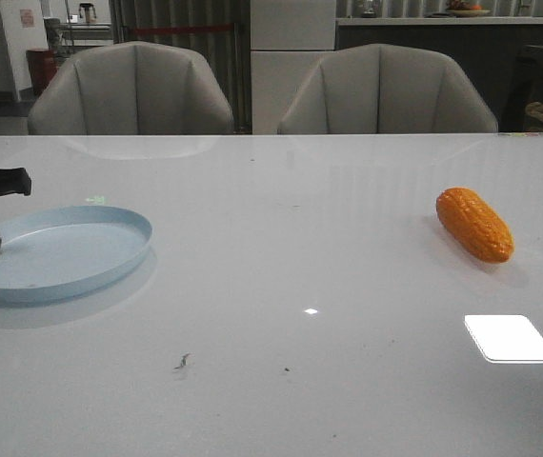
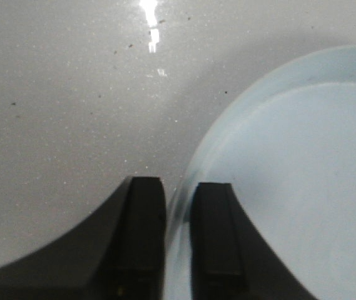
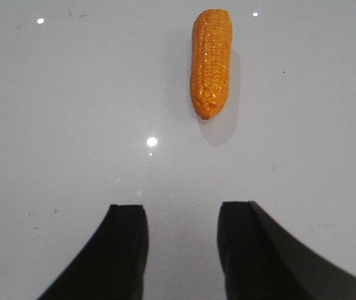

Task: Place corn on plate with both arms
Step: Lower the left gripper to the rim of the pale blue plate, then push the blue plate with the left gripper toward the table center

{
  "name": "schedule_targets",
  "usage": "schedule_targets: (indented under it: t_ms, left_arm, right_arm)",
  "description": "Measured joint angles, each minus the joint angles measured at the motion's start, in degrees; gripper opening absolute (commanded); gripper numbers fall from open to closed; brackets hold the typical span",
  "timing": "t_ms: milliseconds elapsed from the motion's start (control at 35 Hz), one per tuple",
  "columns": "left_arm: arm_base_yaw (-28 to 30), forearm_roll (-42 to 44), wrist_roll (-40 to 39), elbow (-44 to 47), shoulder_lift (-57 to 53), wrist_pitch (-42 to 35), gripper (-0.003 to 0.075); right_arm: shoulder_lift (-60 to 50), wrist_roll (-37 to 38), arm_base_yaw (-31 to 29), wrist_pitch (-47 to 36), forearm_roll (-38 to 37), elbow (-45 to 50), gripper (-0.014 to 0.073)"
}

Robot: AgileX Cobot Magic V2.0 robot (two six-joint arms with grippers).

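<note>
Corn lying on the tabletop, plate being gripped.

The left hand (image 2: 178, 206) is closing on the plate (image 1: 110, 271) rim; the right hand (image 3: 181, 234), parted and empty, is hovering near the corn (image 3: 211, 61), lying well apart from the plate.

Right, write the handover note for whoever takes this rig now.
Left gripper: closing on the plate rim, one finger inside and one outside, at the table's left.
Right gripper: open, empty, over bare table short of the corn.
Corn lies on the table at the right, far from the plate.
Under way: the plate is being gripped.
Left: pick up the corn and set it on the plate.
</note>
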Motion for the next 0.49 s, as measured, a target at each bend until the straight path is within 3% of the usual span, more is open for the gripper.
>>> schedule_targets:
  t_ms: [486]
  left_arm:
    - [0.0, -0.4, 0.0, 0.1, -4.3, 2.0, 0.0094]
  right_arm:
    - [0.0, 0.0, 0.0, 0.1, 0.0, 0.0, 0.0395]
